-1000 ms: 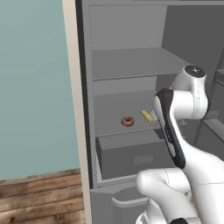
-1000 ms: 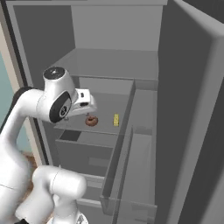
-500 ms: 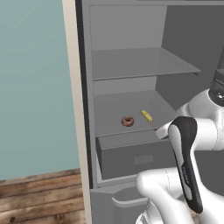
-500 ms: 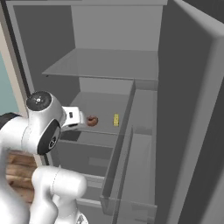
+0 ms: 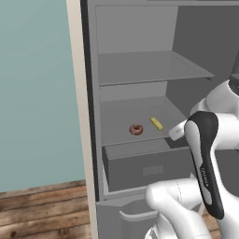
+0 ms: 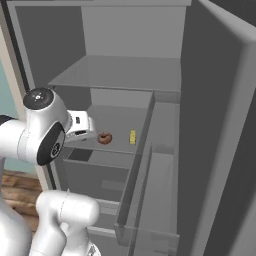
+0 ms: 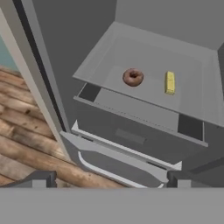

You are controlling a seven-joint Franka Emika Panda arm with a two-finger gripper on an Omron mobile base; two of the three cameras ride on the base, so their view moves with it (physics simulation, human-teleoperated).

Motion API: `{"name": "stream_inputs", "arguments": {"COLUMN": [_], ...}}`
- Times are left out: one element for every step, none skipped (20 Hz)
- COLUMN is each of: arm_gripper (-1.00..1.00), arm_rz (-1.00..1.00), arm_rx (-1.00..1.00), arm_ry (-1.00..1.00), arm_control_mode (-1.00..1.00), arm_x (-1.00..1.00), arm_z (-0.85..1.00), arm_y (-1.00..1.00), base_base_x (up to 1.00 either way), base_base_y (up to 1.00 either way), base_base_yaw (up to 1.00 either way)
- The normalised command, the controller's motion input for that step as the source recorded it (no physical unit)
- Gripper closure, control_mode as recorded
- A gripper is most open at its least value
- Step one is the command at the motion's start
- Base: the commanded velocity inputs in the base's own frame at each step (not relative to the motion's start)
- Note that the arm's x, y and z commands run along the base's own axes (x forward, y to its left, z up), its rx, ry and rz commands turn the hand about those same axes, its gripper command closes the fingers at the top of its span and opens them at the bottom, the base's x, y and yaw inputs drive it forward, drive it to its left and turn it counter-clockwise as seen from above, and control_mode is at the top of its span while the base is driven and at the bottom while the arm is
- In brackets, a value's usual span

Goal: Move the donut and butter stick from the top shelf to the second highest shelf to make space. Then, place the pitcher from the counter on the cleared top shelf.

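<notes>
One donut (image 7: 132, 77) and one butter stick (image 7: 170, 82) are seen side by side, apart, on the second highest shelf (image 7: 105, 57), above one grey drawer (image 7: 131, 131). One top shelf (image 5: 149, 67) is seen above. Gripper (image 7: 109, 178) fingers are spread wide, nothing held.

Lighting: even, diffuse, moderately bright; no visible source. Rendered look throughout, flat shading.
Shadows: soft and faint; a small dim patch under the donut (image 7: 132, 77) and beside the butter stick (image 7: 170, 82); darker tone in the fridge's upper interior and along the open door's inner face.
Glare: none; grey surfaces matte, mild sheen on the white arm in both base views.
Sharpness: hand view slightly soft and blocky; base views crisper, edges lightly jagged.
Distortion: straight lines stay straight at the borders.
</notes>
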Motion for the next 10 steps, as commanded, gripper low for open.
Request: {"name": "stream_inputs", "arguments": {"arm_gripper": [-1.00, -1.00, -1.00, -1.00, -1.00, -1.00, -1.00, -1.00, -1.00, -1.00], "arm_rz": [0.00, 0.00, 0.00, 0.00, 0.00, 0.00, 0.00, 0.00, 0.00, 0.00], "arm_rx": [0.00, 0.00, 0.00, 0.00, 0.00, 0.00, 0.00, 0.00, 0.00, 0.00], "arm_ry": [0.00, 0.00, 0.00, 0.00, 0.00, 0.00, 0.00, 0.00, 0.00, 0.00], "arm_control_mode": [-1.00, -1.00, -1.00, -1.00, -1.00, -1.00, -1.00, -1.00, -1.00, -1.00], "arm_x": [0.00, 0.00, 0.01, 0.03, 0.03, 0.05, 0.05, 0.03, 0.01, 0.01], "arm_z": [0.00, 0.00, 0.00, 0.00, 0.00, 0.00, 0.00, 0.00, 0.00, 0.00], "arm_y": [0.00, 0.00, 0.00, 0.00, 0.00, 0.00, 0.00, 0.00, 0.00, 0.00], "base_base_x": [0.00, 0.00, 0.00, 0.00, 0.00, 0.00, 0.00, 0.00, 0.00, 0.00], "base_base_y": [0.00, 0.00, 0.00, 0.00, 0.00, 0.00, 0.00, 0.00, 0.00, 0.00], "base_base_yaw": [0.00, 0.00, 0.00, 0.00, 0.00, 0.00, 0.00, 0.00, 0.00, 0.00]}}
